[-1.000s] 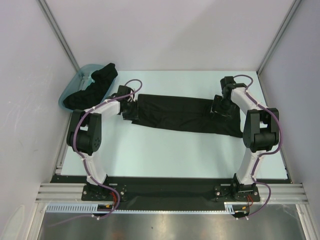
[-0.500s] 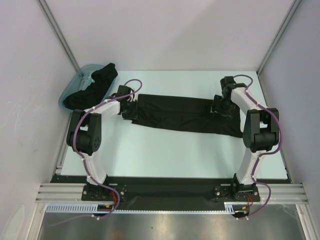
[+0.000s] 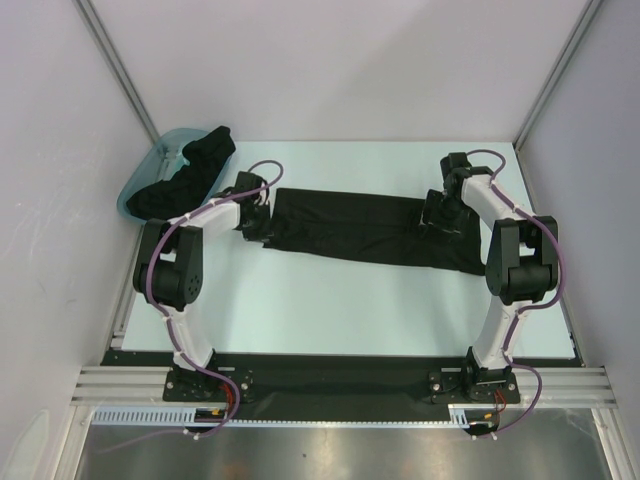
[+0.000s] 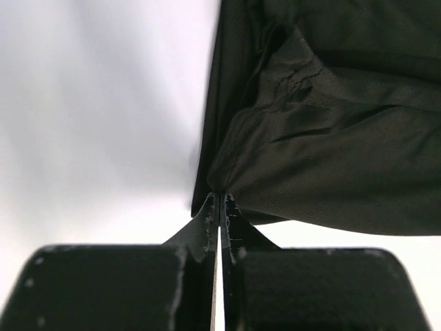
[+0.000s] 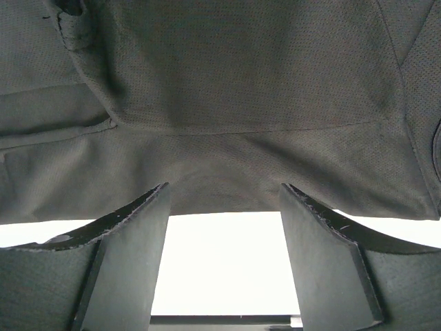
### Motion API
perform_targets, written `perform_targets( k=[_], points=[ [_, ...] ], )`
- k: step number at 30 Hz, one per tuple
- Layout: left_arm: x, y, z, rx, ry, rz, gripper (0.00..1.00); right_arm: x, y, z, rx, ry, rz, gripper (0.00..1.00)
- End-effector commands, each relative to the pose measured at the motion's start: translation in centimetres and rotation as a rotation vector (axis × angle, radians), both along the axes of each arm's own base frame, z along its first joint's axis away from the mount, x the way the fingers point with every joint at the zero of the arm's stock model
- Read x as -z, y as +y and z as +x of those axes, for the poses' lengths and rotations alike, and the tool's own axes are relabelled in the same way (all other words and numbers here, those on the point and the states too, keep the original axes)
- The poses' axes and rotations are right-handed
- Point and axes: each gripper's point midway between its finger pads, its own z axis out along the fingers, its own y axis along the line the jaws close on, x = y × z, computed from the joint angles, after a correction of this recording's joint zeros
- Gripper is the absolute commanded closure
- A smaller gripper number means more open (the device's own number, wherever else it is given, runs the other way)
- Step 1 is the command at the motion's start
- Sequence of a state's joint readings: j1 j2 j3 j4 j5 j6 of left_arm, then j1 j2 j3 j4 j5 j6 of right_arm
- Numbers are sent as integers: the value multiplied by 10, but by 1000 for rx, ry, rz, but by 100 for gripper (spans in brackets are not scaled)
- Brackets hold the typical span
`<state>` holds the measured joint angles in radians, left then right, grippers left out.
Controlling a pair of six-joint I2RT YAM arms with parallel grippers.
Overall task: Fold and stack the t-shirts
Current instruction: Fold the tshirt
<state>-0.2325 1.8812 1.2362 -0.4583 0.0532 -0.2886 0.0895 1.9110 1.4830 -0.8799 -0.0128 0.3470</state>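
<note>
A black t-shirt [image 3: 365, 230] lies stretched in a long band across the middle of the table. My left gripper [image 3: 262, 226] is shut on its left edge; in the left wrist view the fingertips [image 4: 220, 207] pinch the cloth [image 4: 324, 165] to a bunched point. My right gripper [image 3: 440, 220] is at the shirt's right part, open; in the right wrist view its fingers [image 5: 148, 214] stand wide apart at the cloth's [image 5: 227, 103] near edge, nothing between them. More black t-shirts [image 3: 185, 178] are piled in the teal tub [image 3: 138, 178] at the back left.
White enclosure walls stand on the left, back and right. The teal tub sits at the table's back left corner. The arms' bases are on the black rail [image 3: 340, 375] at the near edge.
My left gripper has closed on the shirt's left edge. My right gripper has not moved.
</note>
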Motion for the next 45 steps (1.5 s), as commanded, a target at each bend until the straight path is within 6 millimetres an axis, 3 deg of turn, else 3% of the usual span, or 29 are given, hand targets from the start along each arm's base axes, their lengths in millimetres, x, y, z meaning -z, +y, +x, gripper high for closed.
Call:
perform_targets(
  k=[1,5,10,11,12,18,21,23,24,28,31,34,38,40,41,43,44,45],
  points=[
    [-22,11,-4,-52,-31,26,100,-3,3,6,11,-23,10,30],
    [-13,19,-23,-78,7,50,100,1,3,5,15,-16,12,30],
    [-4,18,-27,-88,27,42,99,4,3,4,14,-9,10,30],
    [-5,18,-26,-90,23,41,95,4,3,3,14,-8,8,31],
    [-7,19,-24,-97,15,45,83,5,3,3,15,-8,7,30],
    [-58,22,3,-128,-151,48,75,6,1,-2,18,1,-1,30],
    [-72,6,16,-84,-195,-25,75,6,-1,-3,33,7,-3,30],
    [-80,-16,26,-18,-212,-113,76,7,-9,-3,56,5,-44,30],
    [-70,-23,28,2,-191,-135,77,5,-11,-2,68,4,-52,31],
    [-70,-57,44,74,-181,-244,77,1,-26,-1,150,3,-105,31],
    [-59,-77,53,124,-178,-233,65,0,-31,0,223,1,-114,30],
    [-42,-84,53,126,-129,-190,65,3,-30,4,296,3,-104,30],
    [-34,-76,54,94,-111,-134,66,8,-26,18,368,-34,-88,29],
    [-38,-73,53,107,-128,-98,64,13,-24,24,398,-35,-86,29],
    [-52,-68,56,125,-181,-47,59,15,-23,25,406,-35,-87,29],
    [-62,-69,48,154,-219,1,50,14,-21,29,431,-40,-73,28],
    [-79,-71,48,176,-272,-1,44,13,-21,31,439,-50,-73,27],
    [-79,-72,41,181,-280,21,40,13,-19,32,451,-58,-68,27]
  ],
)
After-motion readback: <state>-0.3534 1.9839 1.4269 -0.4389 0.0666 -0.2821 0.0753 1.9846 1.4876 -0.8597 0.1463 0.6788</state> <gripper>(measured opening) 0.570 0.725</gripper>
